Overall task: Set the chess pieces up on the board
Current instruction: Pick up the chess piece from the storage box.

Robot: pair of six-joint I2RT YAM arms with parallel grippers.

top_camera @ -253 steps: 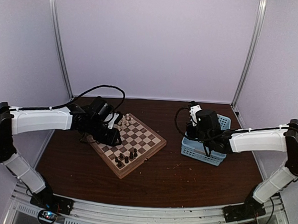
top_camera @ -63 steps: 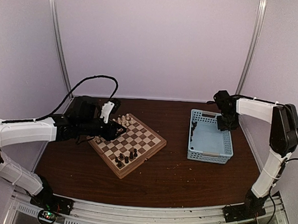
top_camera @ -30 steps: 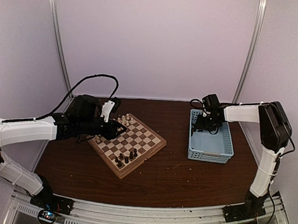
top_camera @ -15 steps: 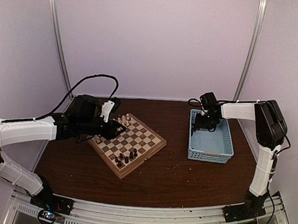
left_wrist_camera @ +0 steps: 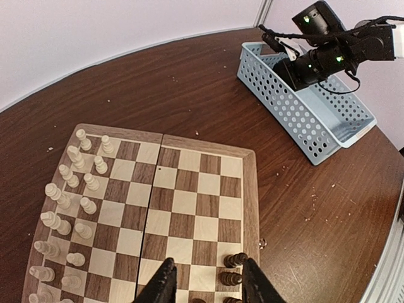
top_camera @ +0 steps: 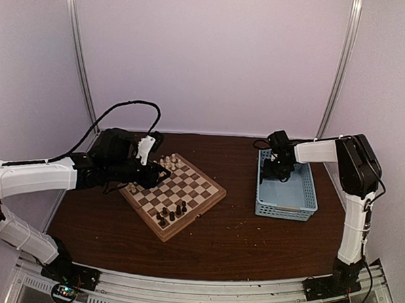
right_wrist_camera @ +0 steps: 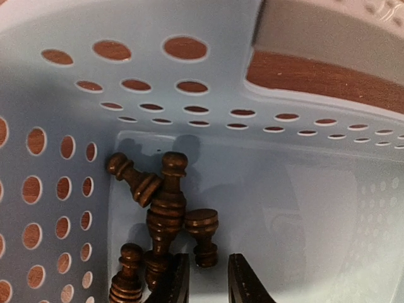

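Turned dark brown wooden chessmen (right_wrist_camera: 165, 208) lie heaped in the perforated pale blue plastic basket (right_wrist_camera: 63, 82). The right claw (right_wrist_camera: 208, 260) straddles one; whether it grips is unclear. The left claw (left_wrist_camera: 208, 268) hangs released over the checkered wooden board (left_wrist_camera: 189, 196).

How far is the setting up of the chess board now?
Done: cream pieces stand in two rows along one edge of the board, and a few dark pieces stand at the opposite edge. In hand: the right gripper, jaws apart, is over loose dark chessmen in the light blue basket. Left: those chessmen must reach the board.
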